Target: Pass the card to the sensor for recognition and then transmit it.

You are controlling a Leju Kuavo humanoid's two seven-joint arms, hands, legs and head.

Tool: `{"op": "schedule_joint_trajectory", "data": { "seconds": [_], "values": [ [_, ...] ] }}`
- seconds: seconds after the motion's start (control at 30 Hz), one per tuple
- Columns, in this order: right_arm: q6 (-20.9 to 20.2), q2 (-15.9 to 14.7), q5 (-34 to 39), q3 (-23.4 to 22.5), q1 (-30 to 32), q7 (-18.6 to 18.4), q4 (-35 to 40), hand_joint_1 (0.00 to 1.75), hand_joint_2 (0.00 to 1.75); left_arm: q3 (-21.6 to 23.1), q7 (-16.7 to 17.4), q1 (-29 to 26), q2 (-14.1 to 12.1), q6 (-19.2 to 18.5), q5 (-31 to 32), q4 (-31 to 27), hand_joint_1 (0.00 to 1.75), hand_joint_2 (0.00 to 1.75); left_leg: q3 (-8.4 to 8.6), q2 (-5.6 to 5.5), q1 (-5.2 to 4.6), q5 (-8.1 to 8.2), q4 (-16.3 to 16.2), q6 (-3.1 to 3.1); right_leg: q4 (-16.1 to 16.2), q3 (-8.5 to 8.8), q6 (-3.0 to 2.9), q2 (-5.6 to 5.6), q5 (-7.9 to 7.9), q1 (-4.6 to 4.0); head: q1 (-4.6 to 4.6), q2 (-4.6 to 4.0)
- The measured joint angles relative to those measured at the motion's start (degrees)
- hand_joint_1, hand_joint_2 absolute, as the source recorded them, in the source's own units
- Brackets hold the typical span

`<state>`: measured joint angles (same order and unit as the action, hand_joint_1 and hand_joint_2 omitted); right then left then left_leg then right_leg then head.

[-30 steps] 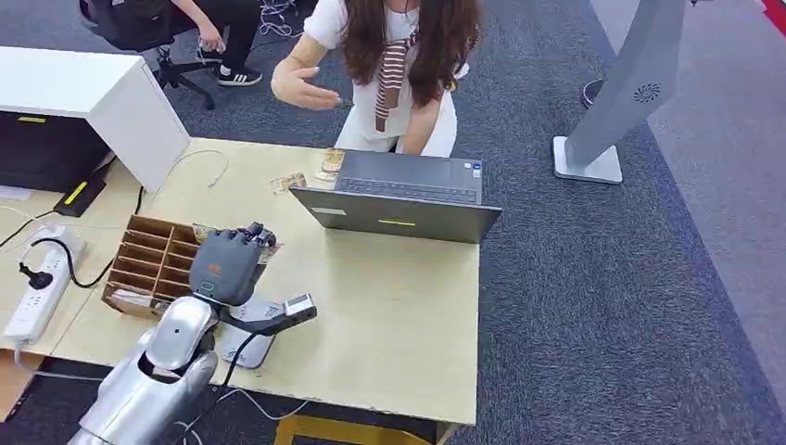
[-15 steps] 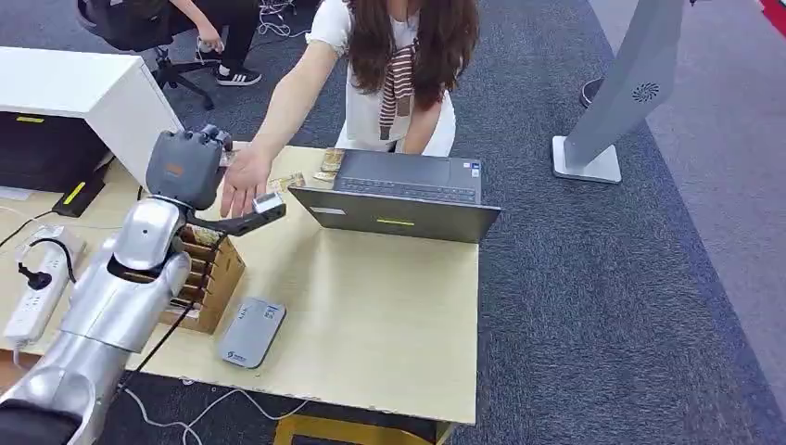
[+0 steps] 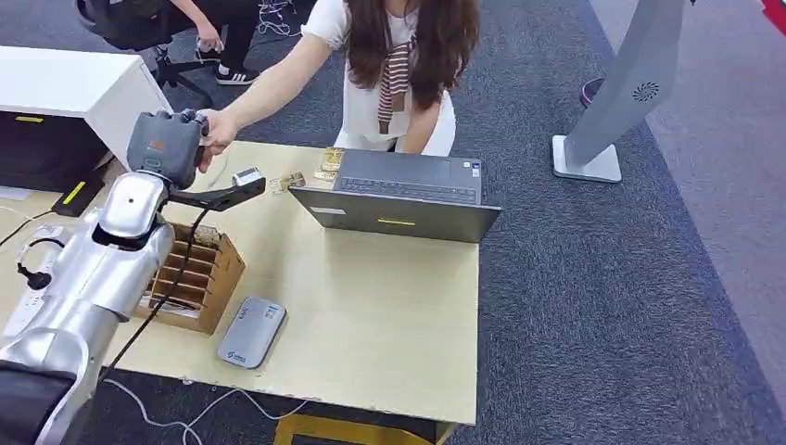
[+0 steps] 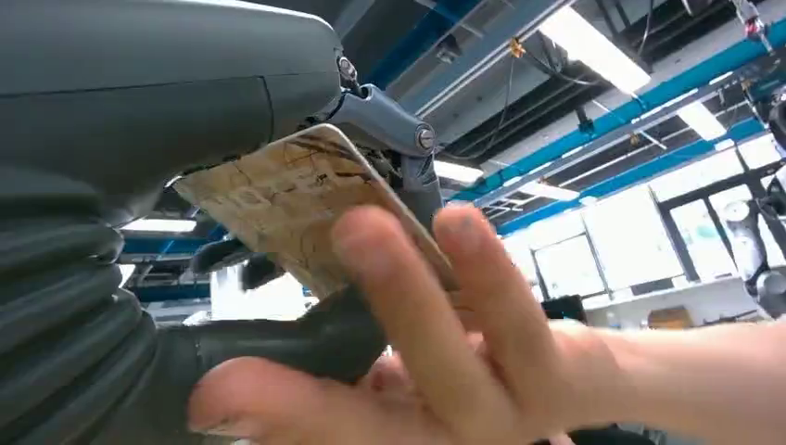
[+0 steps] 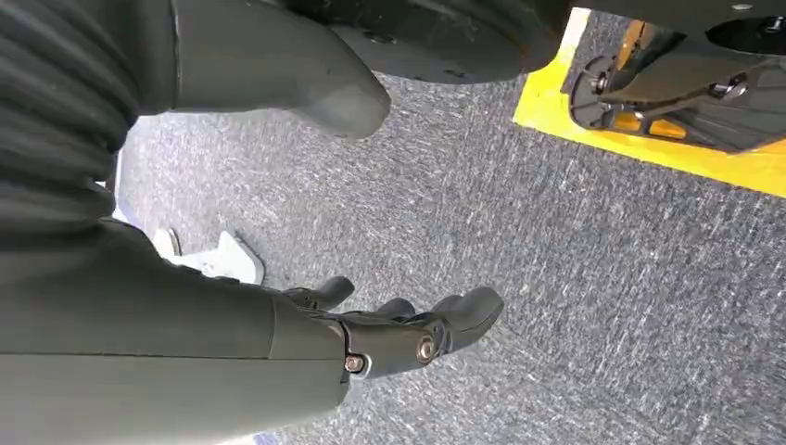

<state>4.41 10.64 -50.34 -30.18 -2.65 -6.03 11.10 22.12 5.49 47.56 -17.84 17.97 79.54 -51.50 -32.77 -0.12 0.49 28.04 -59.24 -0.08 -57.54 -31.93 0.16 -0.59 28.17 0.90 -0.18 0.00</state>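
- Head view: silver left arm is raised over the far left corner of the pale wooden table (image 3: 389, 306); grey left hand (image 3: 163, 146) is up at the table's far edge, meeting the outstretched hand of a person in a white top (image 3: 217, 130), which touches it at the fingers.
- Brown cardboard slotted organiser box (image 3: 190, 278) sits on the left of the table below the arm; a flat grey rounded sensor pad (image 3: 251, 331) lies just right of it, near the table's near edge.
- Open grey laptop (image 3: 400, 197) stands at the far middle of the table, with small loose cards (image 3: 289, 182) beside it to the left.
- White power strip (image 3: 26, 298) lies at the far left.
- Left wrist view: left hand (image 4: 306, 139) grips a worn beige card (image 4: 297, 204) between thumb and dark fingers; the person's fingers (image 4: 436, 315) lie over the card's free end, touching it.
- Right wrist view: right hand (image 5: 399, 324) hangs over grey carpet, fingers curled in with nothing in them; a yellow floor strip (image 5: 649, 139) lies beyond.
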Motion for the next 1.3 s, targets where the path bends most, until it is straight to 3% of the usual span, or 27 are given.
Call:
{"op": "schedule_joint_trajectory", "data": {
  "seconds": [0.47,0.63,0.83,1.1,1.3],
  "values": [
    [0.11,-0.07,-0.41,-0.35,0.0,-0.42,0.0,0.0,1.75,0.0,1.01,-0.21,0.24,1.01,-1.07,1.73,0.0,1.75,0.0,-0.01,0.0,0.0,0.0,0.0,0.0,0.0,0.0,0.01,0.0,0.0,-0.02,0.0],
    [0.48,-0.11,-0.37,-0.92,0.02,-0.53,0.0,0.0,1.75,-0.04,-0.18,-2.78,0.35,1.51,-3.76,-0.24,0.0,1.75,0.0,0.0,-0.01,0.0,0.0,0.0,0.0,0.0,0.0,0.0,0.0,0.0,-0.02,0.0],
    [1.05,-0.11,0.61,-1.92,0.08,-0.59,0.0,0.0,1.75,-0.55,-2.4,-10.13,0.04,2.6,-8.98,-9.89,0.0,1.75,-0.01,0.04,-0.02,0.02,0.01,-0.01,0.0,0.0,0.01,-0.04,0.01,0.01,-0.02,0.0],
    [2.25,-0.11,2.62,-5.05,0.8,-0.42,0.0,0.0,1.75,-1.59,-3.8,-33.61,-3.46,2.6,-12.28,-36.13,0.0,1.75,-0.02,0.23,-0.03,0.2,0.03,-0.01,0.02,-0.1,0.02,-0.24,0.12,0.02,-0.04,0.0],
    [2.84,-0.11,3.34,-6.84,0.95,-0.33,0.0,0.0,1.75,-2.71,-3.76,-45.83,-6.08,-0.33,-12.11,-46.6,0.0,1.75,-0.04,0.2,-0.02,0.22,0.05,0.01,0.02,-0.09,-0.02,-0.21,0.16,0.01,-0.02,0.0]
  ]
}}
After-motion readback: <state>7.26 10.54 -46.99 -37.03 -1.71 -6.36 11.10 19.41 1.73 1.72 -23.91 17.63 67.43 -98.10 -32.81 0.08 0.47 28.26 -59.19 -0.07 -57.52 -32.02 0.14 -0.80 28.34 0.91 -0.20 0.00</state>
